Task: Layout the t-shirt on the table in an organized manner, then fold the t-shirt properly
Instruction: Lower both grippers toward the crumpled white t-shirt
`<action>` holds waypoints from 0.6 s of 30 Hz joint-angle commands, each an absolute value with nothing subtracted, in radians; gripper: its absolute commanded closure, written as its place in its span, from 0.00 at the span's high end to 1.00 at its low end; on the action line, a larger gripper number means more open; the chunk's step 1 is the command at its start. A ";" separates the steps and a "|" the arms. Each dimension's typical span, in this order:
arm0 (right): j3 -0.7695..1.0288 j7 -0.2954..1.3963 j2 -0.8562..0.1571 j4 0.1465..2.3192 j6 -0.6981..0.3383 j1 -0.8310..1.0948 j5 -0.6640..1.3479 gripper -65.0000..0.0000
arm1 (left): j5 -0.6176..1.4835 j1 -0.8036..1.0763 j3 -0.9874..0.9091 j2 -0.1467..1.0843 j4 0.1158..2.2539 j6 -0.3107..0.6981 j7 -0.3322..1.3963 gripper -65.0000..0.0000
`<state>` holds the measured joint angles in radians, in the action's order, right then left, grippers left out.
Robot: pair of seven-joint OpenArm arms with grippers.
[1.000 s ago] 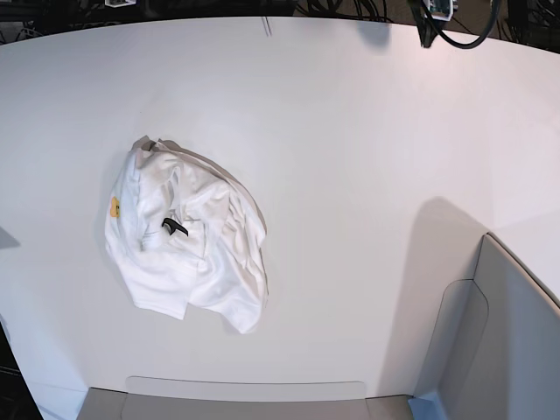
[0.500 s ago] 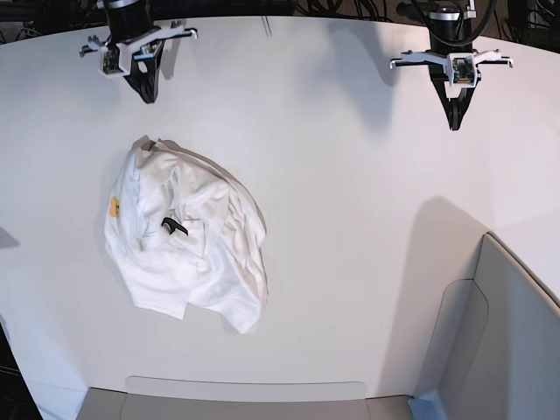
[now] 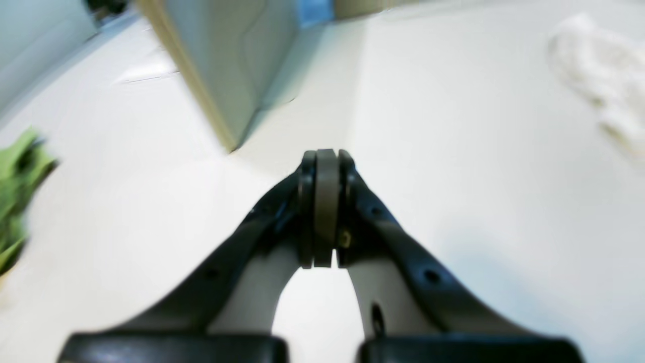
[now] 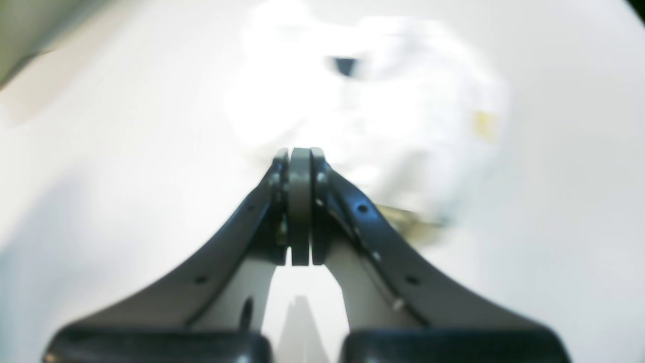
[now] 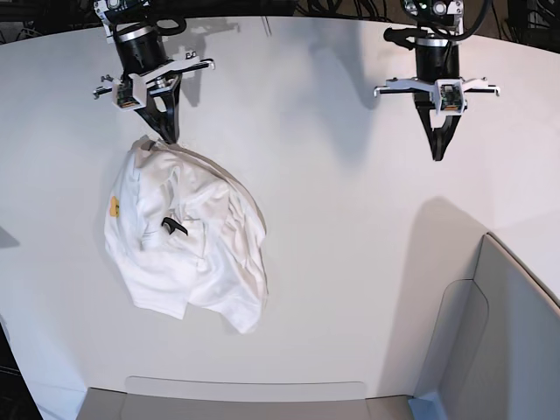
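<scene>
The t-shirt [image 5: 185,234] lies crumpled on the left half of the table [image 5: 350,262], black label [image 5: 175,227] showing. The right gripper [image 5: 169,136], fingers clenched and empty, hangs at the shirt's far edge. The left gripper [image 5: 437,154], also pinched closed on nothing, hangs far right, well apart from the shirt.

Grey panel [image 5: 503,341] at corner, dark cables [image 5: 367,9] behind, even light
</scene>
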<state>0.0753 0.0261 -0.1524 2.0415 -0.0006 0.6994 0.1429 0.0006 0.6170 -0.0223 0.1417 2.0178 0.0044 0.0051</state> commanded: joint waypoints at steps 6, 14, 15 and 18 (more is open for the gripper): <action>-0.015 -0.005 -0.145 2.063 -0.074 0.668 0.068 0.00 | -0.007 0.564 0.010 0.145 2.037 -0.002 -0.008 0.00; -0.150 -0.005 -0.101 2.064 -0.137 0.628 -0.015 0.00 | -0.002 0.507 0.030 0.145 2.037 -0.002 0.027 0.00; -0.159 -0.005 -0.094 2.064 -0.137 0.627 -0.015 0.00 | -0.002 0.501 0.042 0.145 2.037 -0.002 0.027 0.00; -0.174 -0.005 -0.090 2.064 -0.137 0.625 -0.015 0.00 | -0.005 0.501 0.056 0.147 2.037 -0.002 0.027 0.00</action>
<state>-0.1699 0.0269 -0.0914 2.0422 -0.1322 0.6231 -0.0227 0.0006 0.4969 0.0597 0.1413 2.0178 0.0082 0.0521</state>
